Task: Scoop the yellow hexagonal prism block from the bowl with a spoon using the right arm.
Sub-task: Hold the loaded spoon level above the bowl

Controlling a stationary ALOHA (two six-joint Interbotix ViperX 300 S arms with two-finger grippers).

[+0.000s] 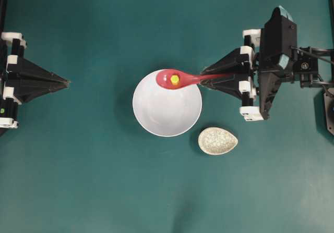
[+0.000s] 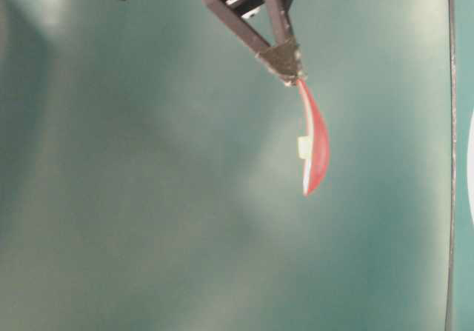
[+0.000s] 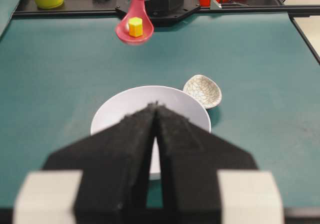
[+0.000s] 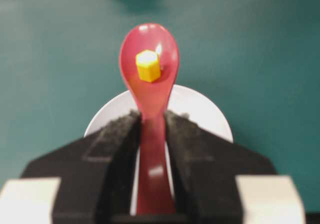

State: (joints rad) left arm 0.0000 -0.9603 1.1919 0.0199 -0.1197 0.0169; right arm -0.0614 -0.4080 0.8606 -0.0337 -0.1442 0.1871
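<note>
Looking down from overhead, we see the right tool (image 1: 204,81) clamped on the handle of the pink-red spoon (image 1: 180,79), its two black fingers pressed against either side of the handle. The spoon is held roughly level, its scoop raised above the far rim of the white bowl (image 1: 167,110). The yellow hexagonal prism block (image 1: 175,79) sits in the scoop, near its middle, clear of the bowl. In the right wrist view we see the block (image 4: 148,65) resting upright on the spoon (image 4: 150,73), with the bowl (image 4: 200,108) below and behind. The left tool (image 1: 67,81) hangs above the left edge of the green desk (image 1: 83,181), well apart from the bowl, its fingers closed together on nothing. A speckled cream spoon rest (image 1: 217,140) lies just beside the bowl.
</note>
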